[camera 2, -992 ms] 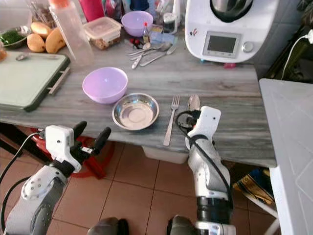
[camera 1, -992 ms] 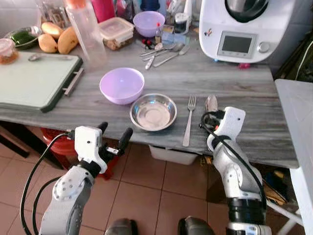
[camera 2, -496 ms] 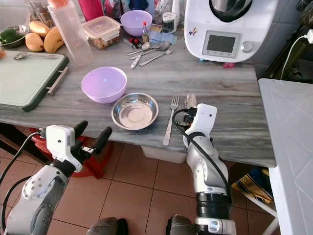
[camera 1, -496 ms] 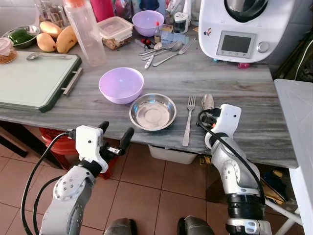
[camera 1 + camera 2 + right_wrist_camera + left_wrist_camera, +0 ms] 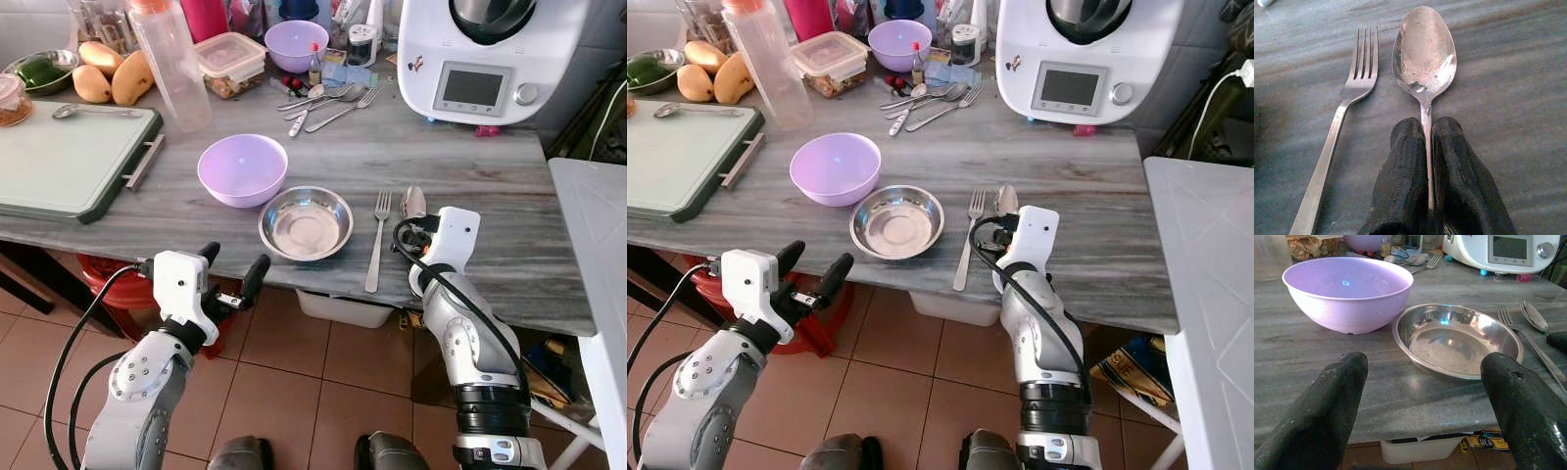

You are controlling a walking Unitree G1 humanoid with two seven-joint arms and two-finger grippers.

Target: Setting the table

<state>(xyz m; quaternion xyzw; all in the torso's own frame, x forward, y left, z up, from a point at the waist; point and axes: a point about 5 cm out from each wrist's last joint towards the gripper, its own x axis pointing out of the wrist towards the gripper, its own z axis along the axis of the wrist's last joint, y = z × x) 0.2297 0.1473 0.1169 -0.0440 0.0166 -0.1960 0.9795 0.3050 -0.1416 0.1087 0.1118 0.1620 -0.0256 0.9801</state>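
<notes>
The spoon (image 5: 1424,54) lies on the grey tabletop (image 5: 509,176) just beside the fork (image 5: 1352,93), its handle pinched between the closed fingers of the right hand (image 5: 1426,147). The steel bowl (image 5: 306,223) sits left of the fork. The left hand (image 5: 230,279) hovers below the tabletop edge, fingers spread wide and empty.

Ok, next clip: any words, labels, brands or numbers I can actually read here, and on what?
None can be read.
White kitchen machine: its screen is grey and shows no legible characters; a small mark on its left side is too small to read.
Small bottles and jars at the back of the table: labels too small and blurred to read.
Spoon, fork, steel bowl: no markings visible.
</notes>
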